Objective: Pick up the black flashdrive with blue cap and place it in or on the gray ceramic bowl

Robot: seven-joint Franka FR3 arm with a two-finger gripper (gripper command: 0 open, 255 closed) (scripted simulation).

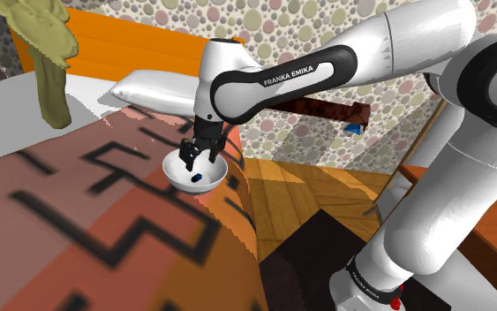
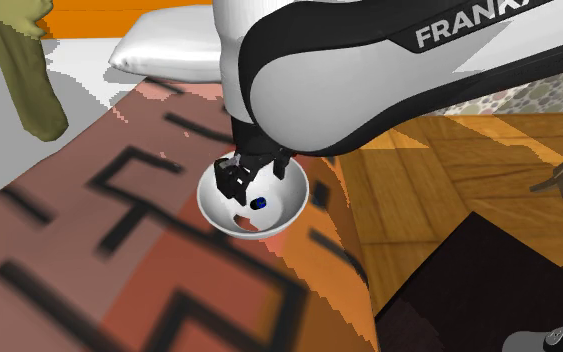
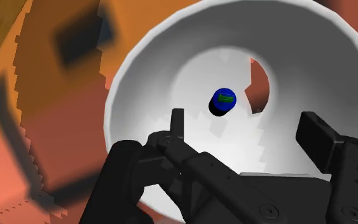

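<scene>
The flashdrive, black with a blue cap, lies inside the pale grey bowl, near its bottom. In the shoulder view the flashdrive shows as a small blue spot in the bowl, which rests on the patterned bed cover close to its edge. My gripper hangs just over the bowl, open, its fingers apart with nothing between them. From the second exterior view the gripper sits above the bowl and the flashdrive lies under it, free of the fingers.
The bowl sits on a bed with a red-brown and black patterned cover. A white pillow lies behind it, and an olive cloth hangs at the shoulder view's upper left. A wooden floor lies beyond the bed's edge.
</scene>
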